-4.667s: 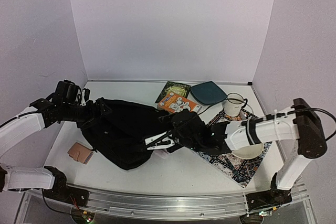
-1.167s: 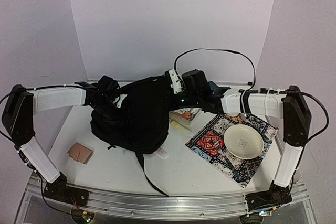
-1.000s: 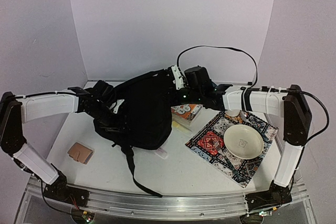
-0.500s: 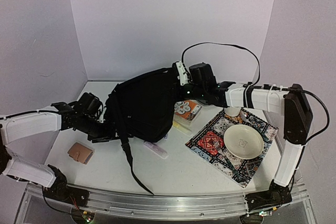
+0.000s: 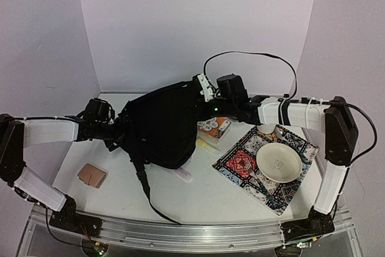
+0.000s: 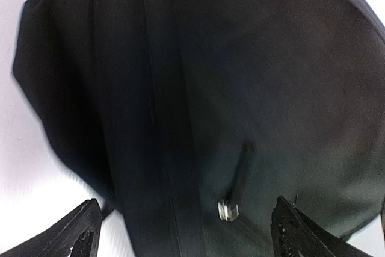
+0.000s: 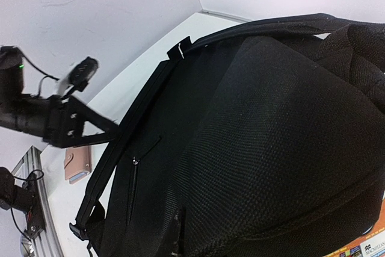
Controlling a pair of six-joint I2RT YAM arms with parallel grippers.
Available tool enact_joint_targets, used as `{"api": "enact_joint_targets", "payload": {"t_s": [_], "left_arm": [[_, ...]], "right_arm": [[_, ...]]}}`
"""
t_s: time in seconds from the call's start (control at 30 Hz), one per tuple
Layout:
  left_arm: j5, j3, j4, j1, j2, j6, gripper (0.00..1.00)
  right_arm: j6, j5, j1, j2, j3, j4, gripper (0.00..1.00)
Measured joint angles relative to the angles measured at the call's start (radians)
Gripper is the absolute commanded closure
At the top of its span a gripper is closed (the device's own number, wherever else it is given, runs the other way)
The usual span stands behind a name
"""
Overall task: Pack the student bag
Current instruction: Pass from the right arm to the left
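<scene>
My left gripper (image 5: 119, 132) has its fingers wide apart and empty at the left edge of the student bag (image 5: 165, 127), mid-frame in the top view. The bag's long axis runs from there up-right to my right gripper (image 5: 206, 95), which looks clamped on the bag's top. In the left wrist view, the zipper pull (image 6: 228, 210) lies just ahead, at lower centre.
</scene>
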Motion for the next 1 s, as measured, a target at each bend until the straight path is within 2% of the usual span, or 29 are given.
{"api": "enact_joint_targets", "payload": {"t_s": [0.13,0.33,0.5,0.6,0.67,0.87,1.0], "left_arm": [[0.008,0.0,0.075,0.018,0.076,-0.039,0.2],[0.036,-0.038,0.182,0.024,0.142,-0.092,0.65],[0.059,-0.09,0.258,0.026,0.145,-0.118,0.99],[0.076,-0.118,0.298,0.026,0.13,-0.13,1.0],[0.08,-0.139,0.316,0.026,0.108,-0.137,1.0],[0.084,-0.218,0.37,0.026,0.02,-0.161,1.0],[0.084,-0.258,0.407,0.025,-0.031,-0.166,1.0]], "right_arm": [[-0.001,-0.027,0.0,0.0,-0.004,0.0,1.0],[-0.007,-0.034,-0.001,0.0,-0.005,-0.001,1.0],[-0.005,-0.004,-0.001,0.001,-0.004,-0.02,0.91],[0.001,0.031,-0.001,0.005,-0.004,-0.039,0.85],[0.013,0.061,-0.001,0.008,0.0,-0.064,0.78],[0.039,0.129,-0.001,0.028,0.086,-0.232,0.47],[0.06,0.182,0.002,0.021,0.103,-0.322,0.38]]}}
